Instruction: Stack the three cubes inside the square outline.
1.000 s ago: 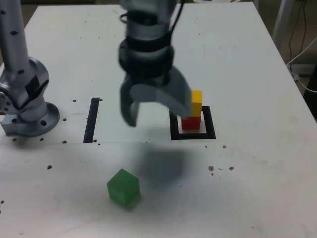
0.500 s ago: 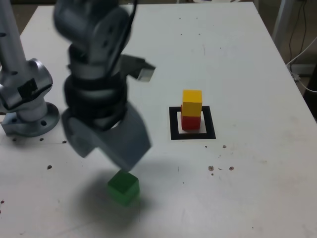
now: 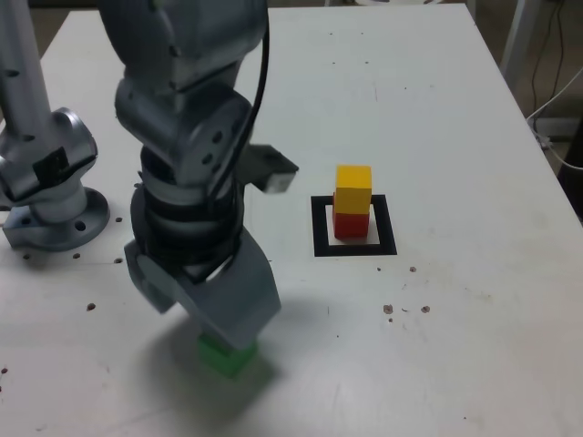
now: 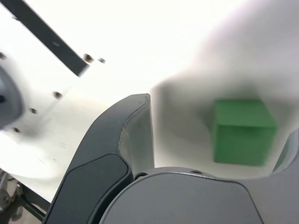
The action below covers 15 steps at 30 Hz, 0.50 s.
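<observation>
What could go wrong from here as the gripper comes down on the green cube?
The green cube sits off-centre between the open jaws of the gripper, close to one finger, so that finger may land on it or push it sideways instead of straddling it. Later, the yellow cube on the red cube in the square outline forms a narrow tower; setting the green one on top slightly off could topple it.

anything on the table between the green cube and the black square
Nothing but bare table, with a few small dark specks, between the green cube and the square outline in the exterior view.
</observation>
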Each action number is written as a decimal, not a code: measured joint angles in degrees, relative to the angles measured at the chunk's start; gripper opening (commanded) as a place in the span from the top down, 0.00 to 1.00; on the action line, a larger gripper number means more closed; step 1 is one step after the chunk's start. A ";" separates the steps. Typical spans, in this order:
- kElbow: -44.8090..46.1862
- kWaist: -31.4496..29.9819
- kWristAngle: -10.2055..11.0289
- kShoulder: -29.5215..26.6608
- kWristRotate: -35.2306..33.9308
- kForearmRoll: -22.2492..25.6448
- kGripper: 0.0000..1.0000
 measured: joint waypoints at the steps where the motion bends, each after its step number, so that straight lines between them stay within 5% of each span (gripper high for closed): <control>1: 0.00 0.00 -0.65 0.48 0.00 -0.77 0.04; 15: -0.89 0.00 -1.70 4.49 -1.10 -2.62 0.35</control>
